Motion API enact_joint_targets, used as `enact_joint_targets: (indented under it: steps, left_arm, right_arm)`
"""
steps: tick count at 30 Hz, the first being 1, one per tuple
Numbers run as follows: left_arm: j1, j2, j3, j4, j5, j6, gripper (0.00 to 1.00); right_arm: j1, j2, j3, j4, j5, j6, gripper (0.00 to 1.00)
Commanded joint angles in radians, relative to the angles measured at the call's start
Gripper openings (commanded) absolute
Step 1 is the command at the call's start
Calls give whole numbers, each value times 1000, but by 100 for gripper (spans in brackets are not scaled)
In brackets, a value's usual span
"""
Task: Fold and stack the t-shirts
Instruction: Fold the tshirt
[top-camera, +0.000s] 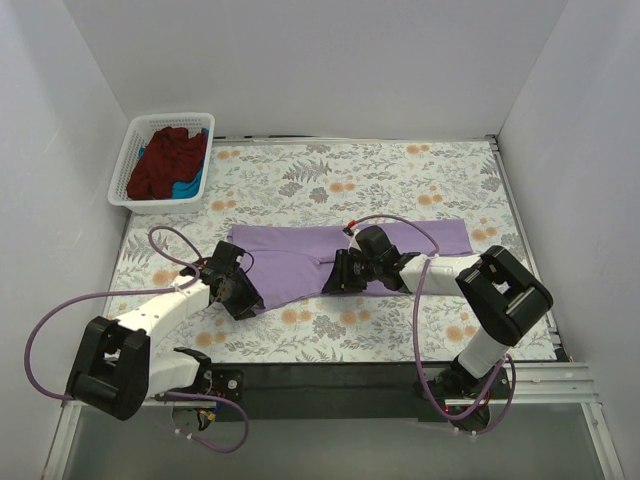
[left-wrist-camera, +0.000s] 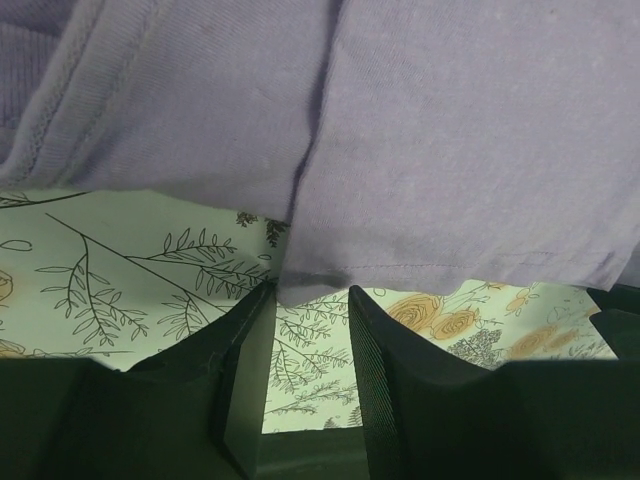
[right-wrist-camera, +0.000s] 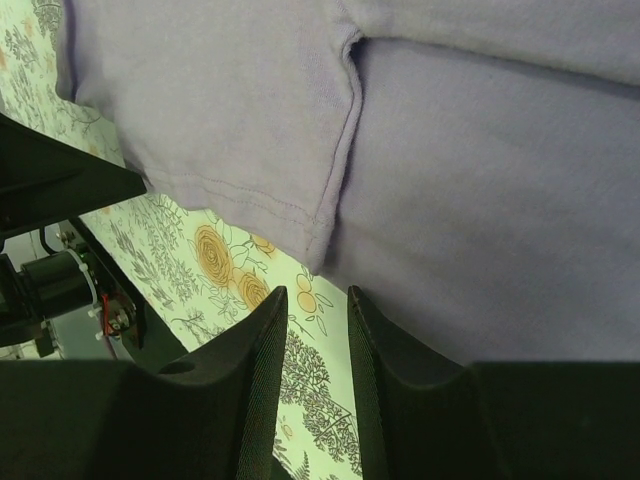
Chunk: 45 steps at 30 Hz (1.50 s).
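Lavender t-shirt (top-camera: 300, 252) lies flat across the middle of the flowered surface (top-camera: 400, 170), a long band running left to right, its left part widening toward the near edge. We see it folded over on itself. In the left wrist view one layer overlaps another along a straight edge, and in the right wrist view a stitched hem crosses the panel beneath it.

Both arms reach in over the near edge of the cloth. Our left claw (left-wrist-camera: 310, 292) sits low at the shirt's near left corner. Its jaws stand partly apart, with a narrow gap through which the flowered print shows, and the corner of the hem comes just to the mouth of that gap. We see no cloth pinched between the fingers (left-wrist-camera: 245, 370). Whether the tips touch the hem we cannot tell.

Our right claw (right-wrist-camera: 318, 295) is at the near edge about midway along the shirt, to the right of the left one and apart from it. Its jaws are likewise a little apart, with bare print showing between them, and the edge of the cloth lies just at the tips. It has hold of nothing that we can see.

At the far left corner stands a white lattice basket (top-camera: 121, 172). In it a maroon t-shirt (top-camera: 165, 160) is bunched up, and a blue t-shirt (top-camera: 192, 186) shows at its right side.
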Motion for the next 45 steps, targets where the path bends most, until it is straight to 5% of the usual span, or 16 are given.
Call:
enact_joint_targets:
  steps: [1, 17, 33, 40, 45]
  left_arm:
    - [-6, 5, -8, 9, 8, 2, 33]
    - [-6, -53, -5, -9, -7, -1, 1]
    - [-6, -64, 13, -29, -16, 10, 0]
    - [-6, -62, 41, -57, -35, 16, 0]
    - [-5, -56, 85, -67, -58, 31, 0]
  right_arm:
    - [8, 13, 16, 48, -17, 11, 36]
    - [17, 56, 34, 65, -35, 27, 35]
    - [15, 60, 67, 63, -37, 31, 30]
    - [15, 65, 73, 62, -35, 24, 1]
    - [14, 56, 88, 60, -35, 13, 1]
